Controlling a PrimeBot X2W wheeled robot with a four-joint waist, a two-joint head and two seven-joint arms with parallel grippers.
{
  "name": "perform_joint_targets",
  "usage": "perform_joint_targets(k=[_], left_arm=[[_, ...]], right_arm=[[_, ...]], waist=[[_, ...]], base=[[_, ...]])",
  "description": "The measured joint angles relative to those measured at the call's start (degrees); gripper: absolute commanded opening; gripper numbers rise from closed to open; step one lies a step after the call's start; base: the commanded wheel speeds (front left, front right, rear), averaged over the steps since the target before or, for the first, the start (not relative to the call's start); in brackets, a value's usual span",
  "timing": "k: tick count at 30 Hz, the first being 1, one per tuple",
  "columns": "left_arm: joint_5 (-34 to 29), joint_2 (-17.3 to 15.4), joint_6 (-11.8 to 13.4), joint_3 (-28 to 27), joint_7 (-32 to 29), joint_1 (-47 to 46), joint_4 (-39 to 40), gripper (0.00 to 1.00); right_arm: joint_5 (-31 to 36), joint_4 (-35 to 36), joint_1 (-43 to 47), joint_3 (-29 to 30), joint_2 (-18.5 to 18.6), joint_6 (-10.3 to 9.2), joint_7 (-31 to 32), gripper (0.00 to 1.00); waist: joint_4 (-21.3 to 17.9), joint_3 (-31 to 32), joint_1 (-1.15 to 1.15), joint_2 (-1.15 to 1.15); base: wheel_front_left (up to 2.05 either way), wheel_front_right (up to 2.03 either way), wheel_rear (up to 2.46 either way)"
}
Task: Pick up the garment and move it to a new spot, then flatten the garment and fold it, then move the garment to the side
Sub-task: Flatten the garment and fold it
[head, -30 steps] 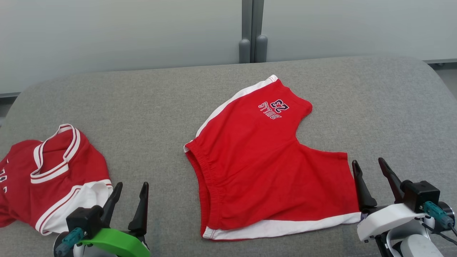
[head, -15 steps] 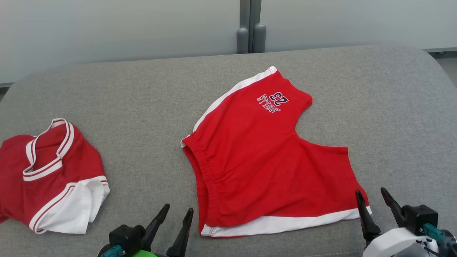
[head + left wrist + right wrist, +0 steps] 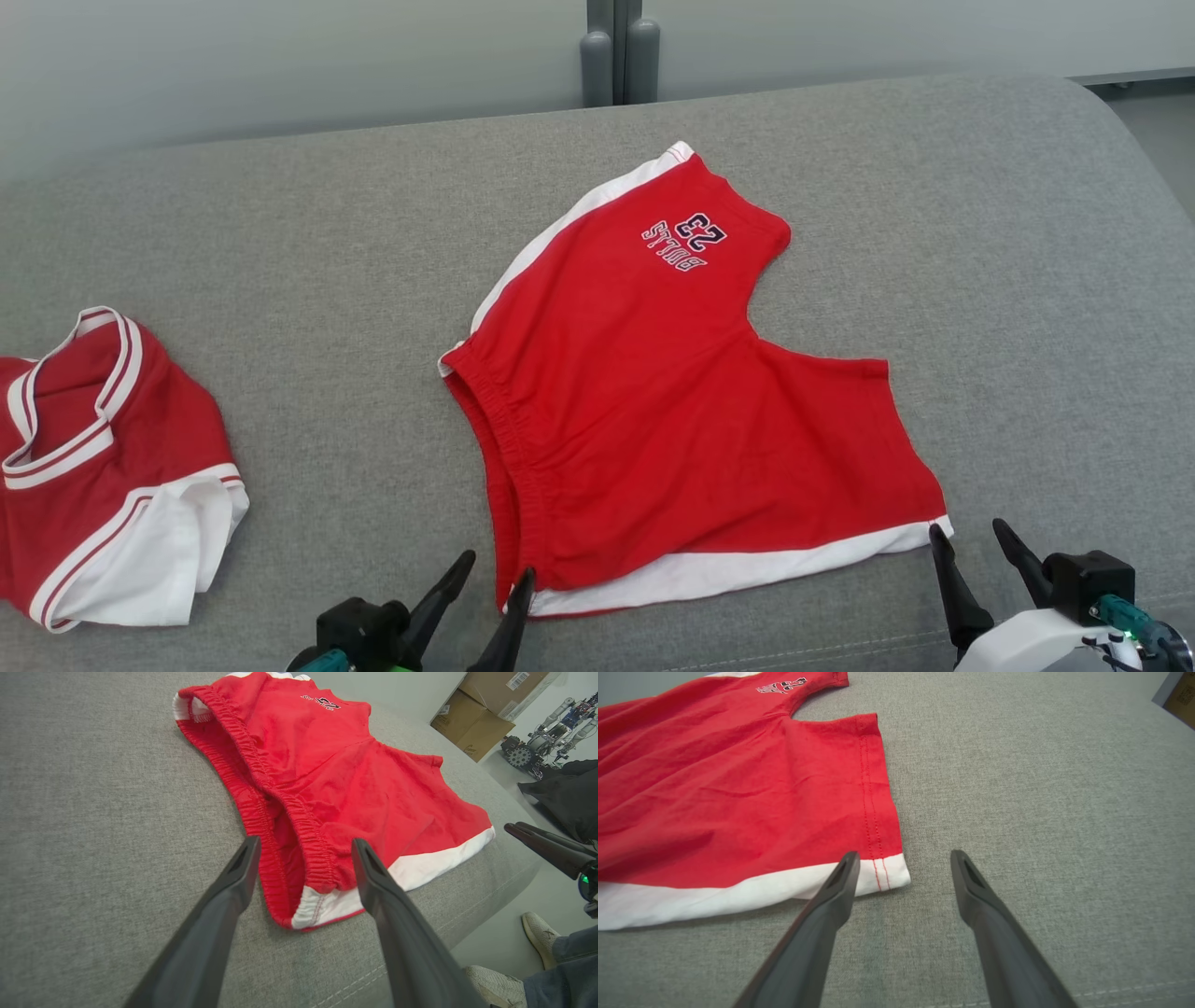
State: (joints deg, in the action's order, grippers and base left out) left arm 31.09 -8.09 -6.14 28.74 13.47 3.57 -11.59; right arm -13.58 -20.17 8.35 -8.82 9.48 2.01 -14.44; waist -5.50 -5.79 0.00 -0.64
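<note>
Red shorts (image 3: 672, 401) flat on grey cushion (image 3: 280, 233), left gripper (image 3: 497, 564) spread wide, empty, waistband corner between its fingertips; right gripper (image 3: 966, 527) spread wide, empty, hem corner at one fingertip

Head camera swung right and down. Since then left tool (image 3: 497, 563) crossed rightward from beside jersey (image 3: 84, 467) to near waistband corner of shorts (image 3: 672, 401). Meanwhile right tool (image 3: 966, 527) slid back along leg hem to white corner.

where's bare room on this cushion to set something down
Free: grey fabric cushion between the crumpled red-and-white jersey and the red white-trimmed shorts; the far band behind them; the stretch to their right. Crowded: the near edge, left pincer and right pincer at the shorts' corners.
</note>
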Motion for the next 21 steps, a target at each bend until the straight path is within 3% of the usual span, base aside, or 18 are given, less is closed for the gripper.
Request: perform_joint_targets(k=[21], left_arm=[[0.03,0.02,-0.42,2.56,-1.32,-1.46,-2.55,1.0]], right_arm=[[-0.46,-8.78,-4.83,-1.81,-0.68,2.01,0.35,1.0]], waist=[[1.15,-2.13,0.0,0.0]], base=[[0.0,0.0,0.0]])
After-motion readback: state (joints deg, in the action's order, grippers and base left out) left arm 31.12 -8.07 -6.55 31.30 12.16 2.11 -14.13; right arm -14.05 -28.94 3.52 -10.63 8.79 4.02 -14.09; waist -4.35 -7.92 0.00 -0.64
